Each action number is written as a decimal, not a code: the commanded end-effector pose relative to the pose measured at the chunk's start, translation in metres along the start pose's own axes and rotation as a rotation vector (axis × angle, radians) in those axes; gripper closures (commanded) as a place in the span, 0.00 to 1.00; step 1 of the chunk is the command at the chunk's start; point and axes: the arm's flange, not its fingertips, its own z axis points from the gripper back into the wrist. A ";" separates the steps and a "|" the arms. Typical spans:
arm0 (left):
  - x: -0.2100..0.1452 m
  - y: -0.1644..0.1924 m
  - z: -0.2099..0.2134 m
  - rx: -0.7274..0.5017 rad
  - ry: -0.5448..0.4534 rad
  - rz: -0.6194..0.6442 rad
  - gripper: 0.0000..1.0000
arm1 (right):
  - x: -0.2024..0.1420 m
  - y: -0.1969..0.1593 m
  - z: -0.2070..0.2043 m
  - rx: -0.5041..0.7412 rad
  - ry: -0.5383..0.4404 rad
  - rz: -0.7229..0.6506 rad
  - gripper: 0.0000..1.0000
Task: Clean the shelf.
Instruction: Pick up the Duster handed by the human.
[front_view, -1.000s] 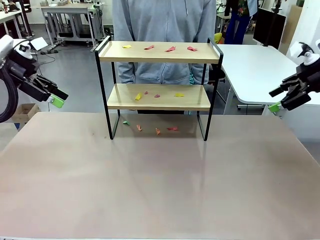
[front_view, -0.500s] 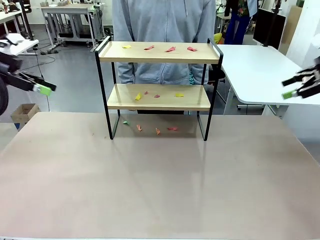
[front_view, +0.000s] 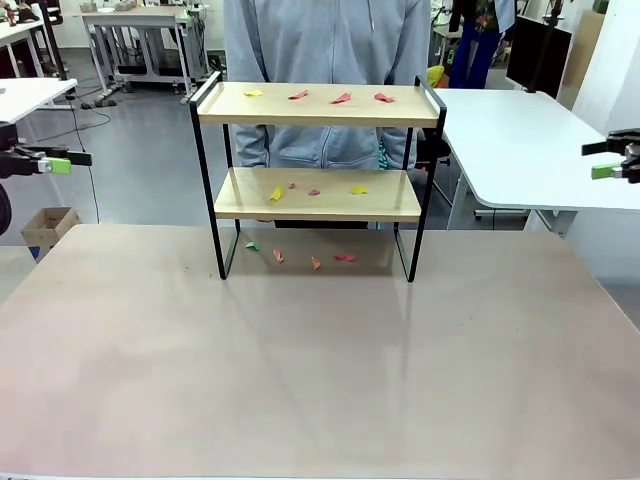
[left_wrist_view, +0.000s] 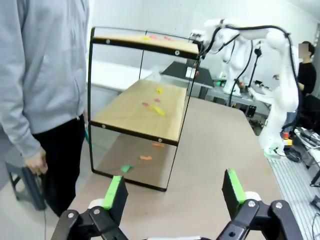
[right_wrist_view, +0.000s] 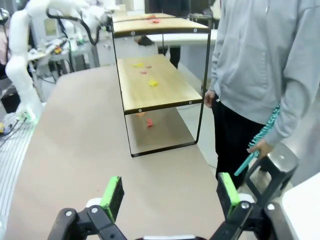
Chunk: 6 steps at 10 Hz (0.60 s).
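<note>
The shelf stands at the far middle of the table, two light wooden boards in a thin black frame. Small coloured paper scraps lie on its top board, on its lower board and on the table under it. My left gripper hovers open at the far left edge, well away from the shelf. At the right edge my right gripper also stands open and holds nothing. In the left wrist view the gripper looks at the shelf end-on. In the right wrist view the gripper faces the shelf's other end.
A person in a grey hoodie stands right behind the shelf, one hand holding a teal duster. A white table stands at the back right. The brown tabletop in front of the shelf is bare.
Both arms have swung outward toward the picture's edges. Both grippers stay open. The shelf and scraps have not moved.
</note>
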 end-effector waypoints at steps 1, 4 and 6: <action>-0.010 0.014 0.016 -0.043 -0.069 -0.121 0.00 | -0.010 -0.025 0.012 0.047 -0.076 0.023 0.00; -0.018 0.014 0.016 0.013 -0.083 -0.300 0.00 | -0.036 -0.033 0.012 0.046 -0.119 0.051 0.00; -0.021 0.014 0.006 0.087 -0.078 -0.368 0.00 | -0.052 -0.034 0.012 0.048 -0.141 0.041 0.00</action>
